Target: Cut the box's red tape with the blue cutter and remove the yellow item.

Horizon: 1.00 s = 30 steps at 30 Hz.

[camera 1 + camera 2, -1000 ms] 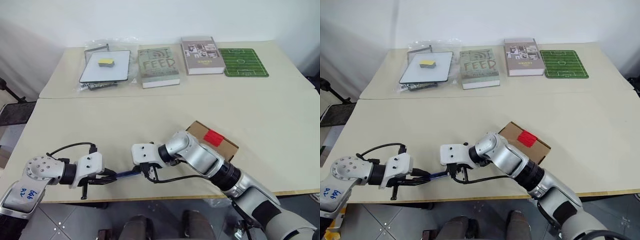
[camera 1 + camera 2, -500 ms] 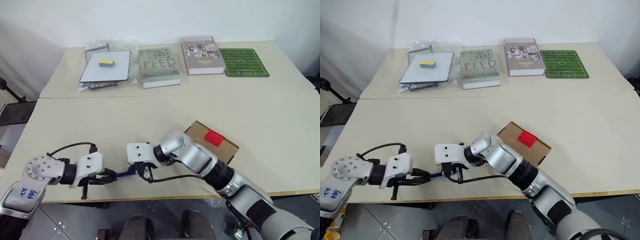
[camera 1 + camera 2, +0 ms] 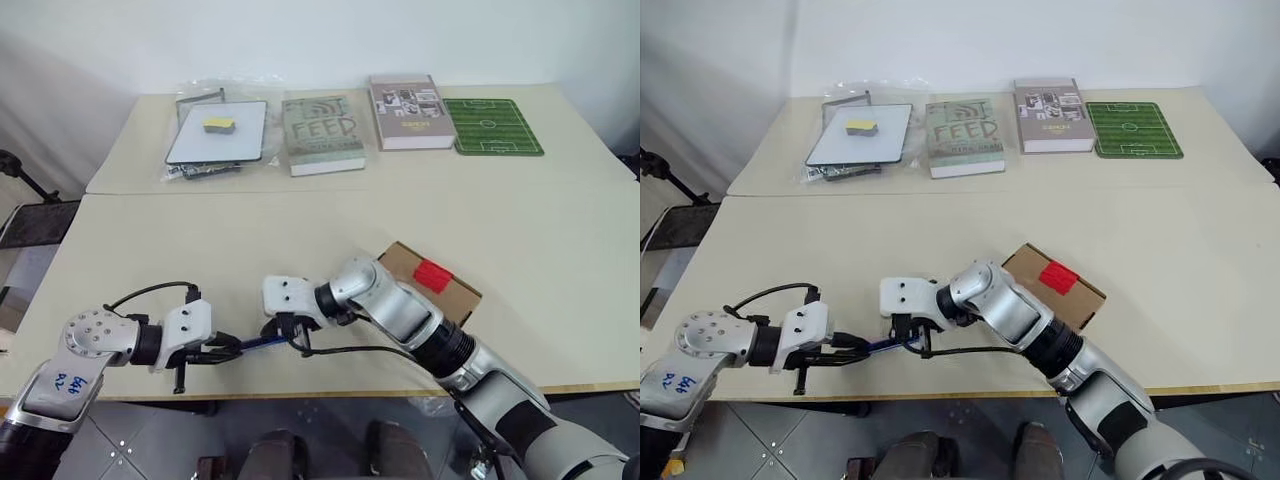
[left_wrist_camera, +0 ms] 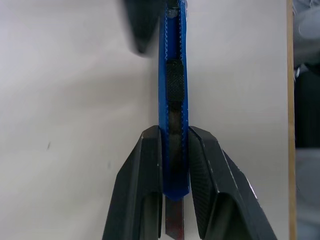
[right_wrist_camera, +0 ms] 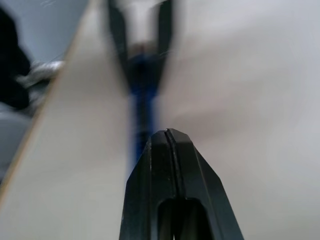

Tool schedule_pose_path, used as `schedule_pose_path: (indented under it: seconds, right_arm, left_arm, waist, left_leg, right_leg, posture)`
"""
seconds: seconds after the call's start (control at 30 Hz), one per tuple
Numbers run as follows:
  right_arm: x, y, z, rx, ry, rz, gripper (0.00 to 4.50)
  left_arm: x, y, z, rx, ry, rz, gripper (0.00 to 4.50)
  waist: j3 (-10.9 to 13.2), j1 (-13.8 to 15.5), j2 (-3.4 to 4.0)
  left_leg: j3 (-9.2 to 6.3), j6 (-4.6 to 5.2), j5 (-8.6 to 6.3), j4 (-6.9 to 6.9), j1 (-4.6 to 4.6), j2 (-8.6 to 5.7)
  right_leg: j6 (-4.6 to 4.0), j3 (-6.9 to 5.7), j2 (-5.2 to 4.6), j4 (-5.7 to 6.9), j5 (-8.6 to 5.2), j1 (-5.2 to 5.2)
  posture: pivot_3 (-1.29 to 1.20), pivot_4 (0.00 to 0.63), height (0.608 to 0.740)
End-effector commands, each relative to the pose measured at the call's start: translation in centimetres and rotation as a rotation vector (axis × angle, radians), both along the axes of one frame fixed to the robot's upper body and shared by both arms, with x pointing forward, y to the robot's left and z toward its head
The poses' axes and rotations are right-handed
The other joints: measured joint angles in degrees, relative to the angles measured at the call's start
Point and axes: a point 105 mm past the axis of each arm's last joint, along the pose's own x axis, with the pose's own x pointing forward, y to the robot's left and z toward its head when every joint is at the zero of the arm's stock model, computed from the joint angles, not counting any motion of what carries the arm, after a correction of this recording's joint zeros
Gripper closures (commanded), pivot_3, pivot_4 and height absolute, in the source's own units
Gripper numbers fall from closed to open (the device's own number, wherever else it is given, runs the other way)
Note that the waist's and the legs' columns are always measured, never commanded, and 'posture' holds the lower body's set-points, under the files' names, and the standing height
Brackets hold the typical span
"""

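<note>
My left gripper (image 4: 174, 132) is shut on the blue cutter (image 4: 172, 75), clamping its blade end just above the table near the front edge. In the left eye view the cutter (image 3: 256, 343) runs right, from the left gripper (image 3: 226, 346) toward the right gripper (image 3: 293, 335). The right gripper (image 5: 167, 132) is shut with nothing between its fingers, its tips at the cutter's far end; whether they touch it I cannot tell. The box (image 3: 452, 296) lies behind the right forearm, the red tape (image 3: 433, 274) on its top edge. The yellow item is in view.
The table's front edge (image 3: 330, 390) runs close below both grippers. At the back stand a whiteboard (image 3: 218, 134) with a yellow-and-grey eraser (image 3: 215, 124) in a plastic bag, two books (image 3: 322, 132) and a green football-pitch mat (image 3: 497, 125).
The right hand has moved a little at the cutter's far end. The left gripper keeps its hold on the cutter. The view itself has shifted slightly.
</note>
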Motion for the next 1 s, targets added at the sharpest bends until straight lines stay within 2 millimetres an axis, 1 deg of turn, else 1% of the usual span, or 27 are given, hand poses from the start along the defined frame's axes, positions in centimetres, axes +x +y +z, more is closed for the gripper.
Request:
schedule_pose_path:
  seconds: [0.03,0.13,0.23,0.3,0.4,0.43,0.47,0.5,0.6,0.73,0.8,0.9,1.0]
  right_arm:
    - [1.0,-2.9,5.4,0.14,0.004,-0.109,4.48]
    - [1.9,-5.3,7.5,0.194,0.073,-0.233,4.48]
    - [3.4,-7.4,8.8,0.206,0.188,-0.41,3.95]
    - [3.8,-8.7,9.3,0.181,0.302,-0.488,3.37]
    - [3.5,-9.0,11.3,0.22,0.438,-0.498,2.37]
    - [3.5,-9.0,11.7,0.22,0.463,-0.504,2.07]
    - [3.5,-9.0,11.7,0.207,0.48,-0.516,1.66]
    - [3.6,-9.1,11.5,0.191,0.497,-0.532,1.4]
    - [4.0,-8.9,10.8,0.172,0.584,-0.559,0.34]
    - [4.4,-8.2,10.4,0.179,0.649,-0.562,0.34]
    - [4.5,-7.4,9.6,0.167,0.658,-0.554,0.34]
    - [4.4,-6.4,9.3,0.174,0.668,-0.52,0.34]
    - [4.5,-5.8,9.0,0.176,0.668,-0.5,0.34]
  left_arm:
    - [-0.2,-0.4,-2.3,-0.009,-0.005,0.03,4.05]
    - [0.7,-0.6,-1.5,-0.064,-0.114,0.061,4.05]
    - [1.8,-0.8,-0.7,-0.092,-0.23,0.077,4.05]
    - [3.0,-0.8,0.2,-0.105,-0.344,0.09,4.05]
    - [4.7,-1.0,1.7,-0.138,-0.505,0.103,4.05]
    - [5.1,-1.2,2.2,-0.148,-0.548,0.099,4.05]
    - [5.4,-1.4,2.5,-0.154,-0.58,0.097,4.05]
    - [5.7,-1.6,2.8,-0.157,-0.607,0.094,4.05]
    - [6.7,-2.2,4.0,-0.174,-0.705,0.093,4.05]
    - [7.2,-3.1,4.9,-0.218,-0.748,0.093,4.05]
    - [7.1,-3.7,5.0,-0.248,-0.746,0.081,4.05]
    - [6.8,-4.4,5.2,-0.276,-0.734,0.06,4.05]
    - [6.6,-4.8,5.4,-0.303,-0.722,0.05,4.05]
  waist:
    - [0.0,0.3,0.0]
    - [0.0,0.7,0.0]
    - [0.0,0.7,0.0]
    - [0.1,0.7,-0.05]
    - [0.2,0.4,-0.19]
    - [0.2,0.1,-0.22]
    - [0.2,-0.4,-0.23]
    - [0.2,-0.8,-0.24]
    - [0.2,-1.4,-0.29]
    - [0.3,-2.3,-0.37]
    - [0.3,-2.5,-0.39]
    - [0.3,-2.5,-0.44]
    - [0.4,-2.4,-0.58]
  left_leg:
    - [-0.04,0.0,0.0,0.0,0.0,-0.01]
    - [-0.11,0.01,-0.01,-0.03,-0.04,-0.03]
    - [-0.1,0.01,-0.01,-0.05,-0.08,0.0]
    - [-0.1,0.02,0.01,-0.04,-0.15,0.02]
    - [-0.09,0.03,0.03,-0.04,-0.22,0.05]
    - [-0.06,0.02,0.04,-0.05,-0.3,0.14]
    - [-0.03,0.02,0.04,-0.08,-0.36,0.19]
    - [-0.02,0.01,0.04,-0.11,-0.36,0.21]
    - [0.04,0.03,0.02,-0.25,-0.36,0.21]
    - [0.07,0.06,0.0,-0.51,-0.38,0.14]
    - [0.08,0.06,0.0,-0.67,-0.38,0.01]
    - [-0.06,0.06,0.0,-0.75,-0.37,0.05]
    - [-0.06,0.06,0.0,-0.71,-0.38,0.05]
  right_leg:
    - [0.03,0.0,-0.01,-0.02,0.02,0.01]
    - [0.21,-0.03,-0.04,-0.33,0.13,0.08]
    - [0.3,-0.05,-0.06,-0.46,0.18,0.09]
    - [0.29,-0.09,-0.08,-0.49,0.2,0.04]
    - [0.18,-0.13,-0.11,-0.56,0.29,-0.08]
    - [0.15,-0.18,-0.05,-0.51,0.32,-0.11]
    - [0.14,-0.25,0.0,-0.5,0.37,-0.18]
    - [0.14,-0.28,0.04,-0.48,0.37,-0.21]
    - [0.17,-0.63,0.09,-0.46,0.39,-0.24]
    - [0.22,-1.39,0.0,-0.59,0.42,-0.26]
    - [0.23,-1.7,0.02,-0.67,0.42,-0.27]
    - [0.23,-1.9,0.1,-0.65,0.42,-0.27]
    - [0.23,-1.9,0.09,-0.67,0.42,-0.24]
  posture:
    - [0.0,0.15,0.74]
    - [0.0,0.15,0.74]
    - [0.0,0.15,0.74]
    - [0.0,0.15,0.74]
    - [0.0,0.15,0.74]
    - [0.0,0.15,0.74]
    - [0.0,0.15,0.74]
    - [0.0,0.15,0.74]
    - [0.0,0.15,0.74]
    - [0.0,0.15,0.74]
    - [0.0,0.15,0.74]
    - [0.0,0.15,0.74]
    - [0.0,0.15,0.74]
